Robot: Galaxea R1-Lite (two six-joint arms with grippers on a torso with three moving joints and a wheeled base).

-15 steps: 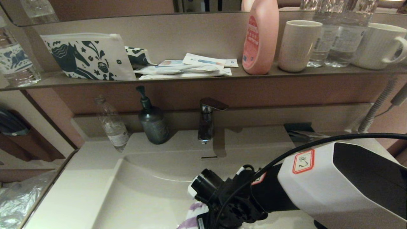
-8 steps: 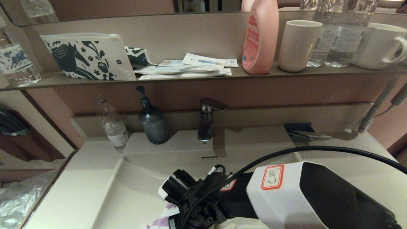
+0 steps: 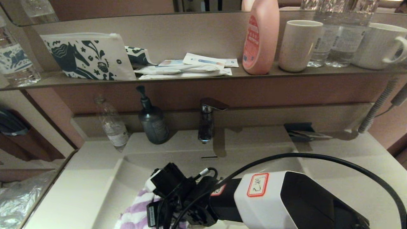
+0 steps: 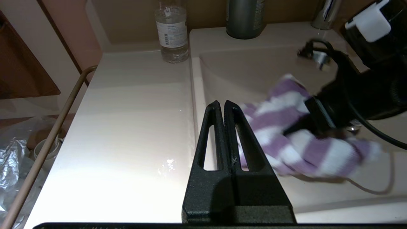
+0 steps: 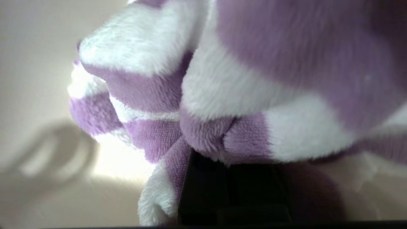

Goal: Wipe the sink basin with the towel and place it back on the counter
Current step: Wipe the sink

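Towel (image 4: 295, 133) apparently against sink basin (image 4: 254, 70)

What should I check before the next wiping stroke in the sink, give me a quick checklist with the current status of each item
1. Towel held by the right tool: ok, cloth bunched around it.
2. Towel down inside the sink basin: ok.
3. Towel pressed flat on the basin floor: cannot tell.
4. Left tool out of the stroke path: ok, it is shut, held back from the basin.
5. Faucet and soap pump bottle clear of the arm: ok, both stand behind the basin.
6. Counter space for returning the towel: ok.
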